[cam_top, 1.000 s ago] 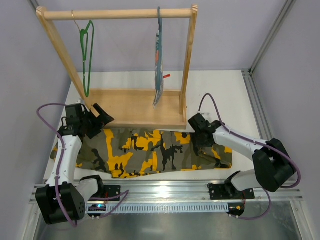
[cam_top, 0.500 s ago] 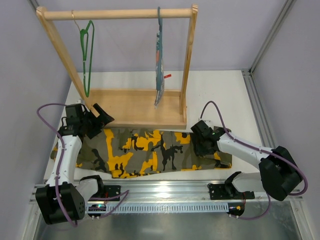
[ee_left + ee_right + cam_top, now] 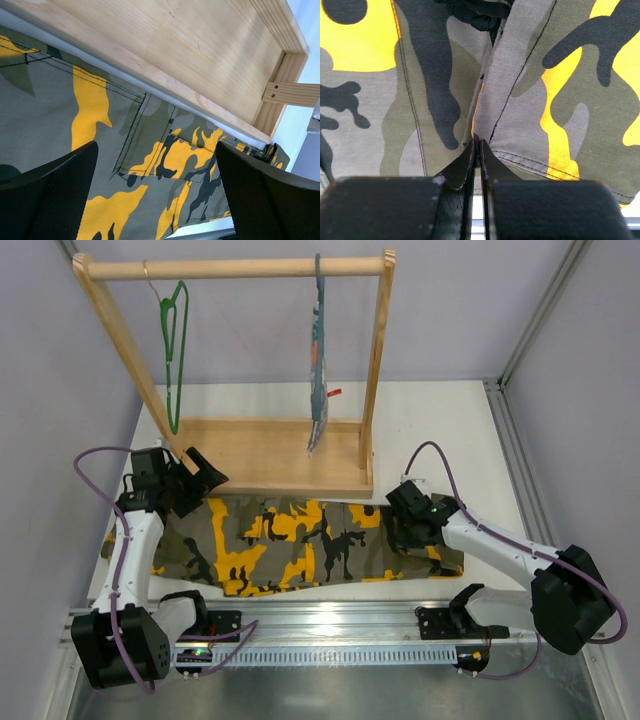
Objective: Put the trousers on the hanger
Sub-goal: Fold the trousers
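Right elbow (image 3: 565, 590) swung outward; right tool (image 3: 479, 146) clamped on trousers (image 3: 290, 540) fold, for lifting. Left tool (image 3: 157, 172) spread wide, empty, over trousers. Trousers flat before rack (image 3: 270, 455); hanger (image 3: 173, 422) hangs from rack rail.

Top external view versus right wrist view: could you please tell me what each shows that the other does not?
Only top external: the green hanger on the wooden rack, and the open left gripper. Only right wrist: the right gripper closed on a fabric crease, with stitching detail. Both: the camouflage trousers lying flat.
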Robot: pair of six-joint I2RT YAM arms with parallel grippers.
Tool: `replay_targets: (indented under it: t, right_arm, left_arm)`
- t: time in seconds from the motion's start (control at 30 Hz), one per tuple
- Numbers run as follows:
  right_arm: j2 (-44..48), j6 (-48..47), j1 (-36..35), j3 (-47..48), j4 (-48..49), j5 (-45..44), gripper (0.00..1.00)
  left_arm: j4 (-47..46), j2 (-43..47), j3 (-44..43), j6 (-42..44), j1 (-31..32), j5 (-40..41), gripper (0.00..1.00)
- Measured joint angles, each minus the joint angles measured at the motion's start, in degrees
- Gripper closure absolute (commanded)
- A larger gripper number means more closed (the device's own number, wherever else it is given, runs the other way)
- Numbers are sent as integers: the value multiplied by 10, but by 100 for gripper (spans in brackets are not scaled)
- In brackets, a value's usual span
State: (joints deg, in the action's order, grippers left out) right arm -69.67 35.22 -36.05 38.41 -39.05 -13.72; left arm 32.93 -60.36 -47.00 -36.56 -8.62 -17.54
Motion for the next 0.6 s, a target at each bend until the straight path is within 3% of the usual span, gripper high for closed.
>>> replay_targets:
  t: [0.33,0.4,0.43,0.53,0.6]
  right_arm:
    - [11,22,0,-2,-3,26,89]
    - [11,31,0,-3,-4,26,79]
    - [11,34,0,-3,-5,26,68]
    - [11,42,0,-2,-16,23,51]
    - [11,42,0,5,-31,16,45]
  left_arm:
    - [0,0,0,0,0,0,0]
    - [0,0,0,0,0,0,0]
    - [0,0,1,0,0,0,0]
    - [1,0,2,0,0,0,0]
    - [1,0,3,0,0,0,0]
